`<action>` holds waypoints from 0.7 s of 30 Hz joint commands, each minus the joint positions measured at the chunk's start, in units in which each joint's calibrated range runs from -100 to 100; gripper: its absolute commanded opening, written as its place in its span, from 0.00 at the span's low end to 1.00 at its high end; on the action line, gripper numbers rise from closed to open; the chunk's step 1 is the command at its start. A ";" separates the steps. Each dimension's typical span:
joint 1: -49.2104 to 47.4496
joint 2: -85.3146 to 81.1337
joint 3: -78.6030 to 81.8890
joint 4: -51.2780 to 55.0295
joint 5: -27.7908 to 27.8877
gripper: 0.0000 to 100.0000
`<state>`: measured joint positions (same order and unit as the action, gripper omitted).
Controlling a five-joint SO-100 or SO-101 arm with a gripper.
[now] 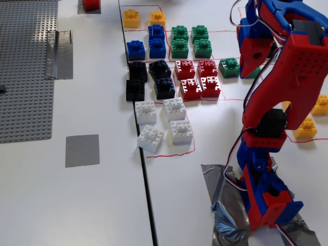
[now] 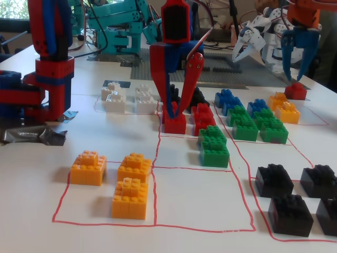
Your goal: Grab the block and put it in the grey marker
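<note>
My gripper [image 2: 176, 108] hangs spread and empty over the pair of green blocks, beside the red bricks. Descending here comes down by the green blocks. The grey marker [image 1: 82, 150] lies well apart.

The arm [image 1: 287, 77] is red and blue plastic, with rows of small holes on its red upper shell, thin red, white and black cables, and what seems a black servo block.
</note>
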<state>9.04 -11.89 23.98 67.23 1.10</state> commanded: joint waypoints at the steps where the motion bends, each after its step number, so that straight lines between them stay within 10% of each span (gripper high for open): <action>1: -1.28 4.79 -9.26 -7.31 0.05 0.00; 21: 0.09 4.55 -9.81 -4.80 0.68 0.00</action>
<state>8.45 -4.46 18.62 61.33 1.20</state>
